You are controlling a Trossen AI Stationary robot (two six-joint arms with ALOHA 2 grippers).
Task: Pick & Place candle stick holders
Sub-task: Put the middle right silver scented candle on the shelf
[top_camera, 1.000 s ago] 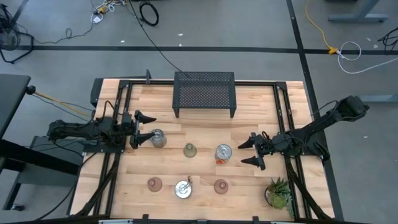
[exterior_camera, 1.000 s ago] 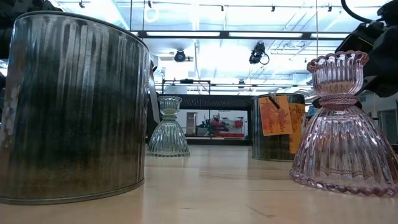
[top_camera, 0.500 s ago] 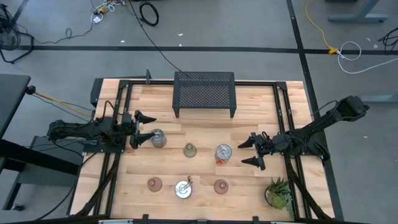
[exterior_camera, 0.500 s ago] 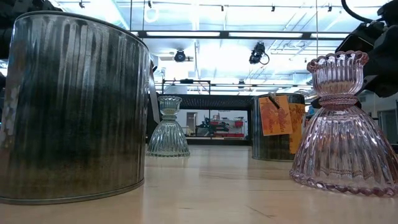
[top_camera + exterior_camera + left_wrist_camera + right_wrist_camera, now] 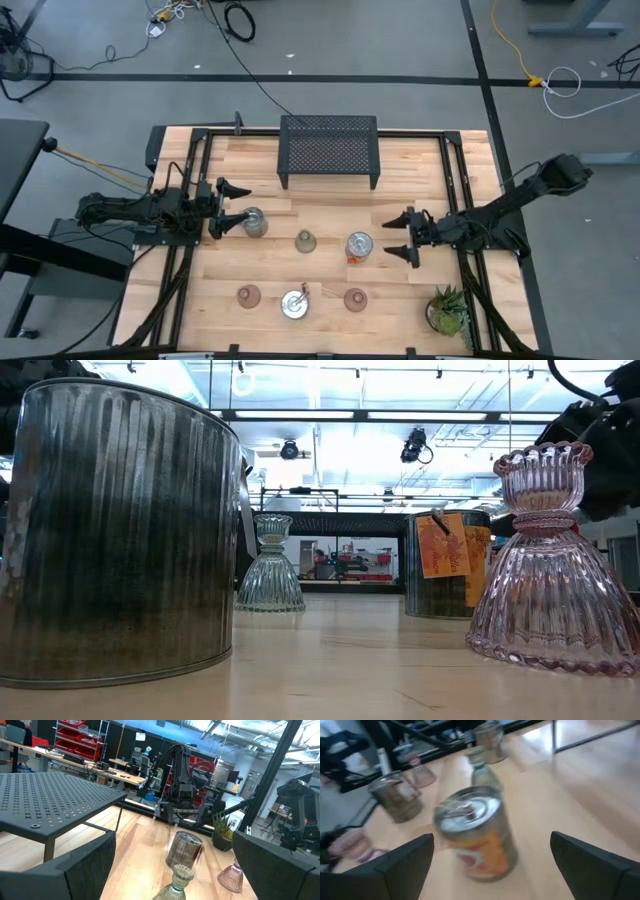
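Six holders stand on the table. A silver-topped one (image 5: 253, 222) is by my left gripper (image 5: 232, 205), which is open, with one finger beside it; I cannot tell whether they touch. The olive-green cup (image 5: 305, 241) is mid-table. The orange-bodied silver-topped holder (image 5: 359, 246) stands just left of my open right gripper (image 5: 399, 237), and in the right wrist view it (image 5: 477, 837) is ahead of the fingers. Two pinkish cups (image 5: 248, 295) (image 5: 355, 299) and a silver-topped holder (image 5: 294, 303) stand near the front edge.
The black mesh rack (image 5: 329, 150) stands at the far middle of the table. A spiky green potted plant (image 5: 448, 310) is at the front right corner. Dark frame rails (image 5: 185, 250) run along both sides of the table.
My right gripper has moved a little toward the table's far edge and toward the orange-bodied holder, turning slightly. The holders have stayed where they were.
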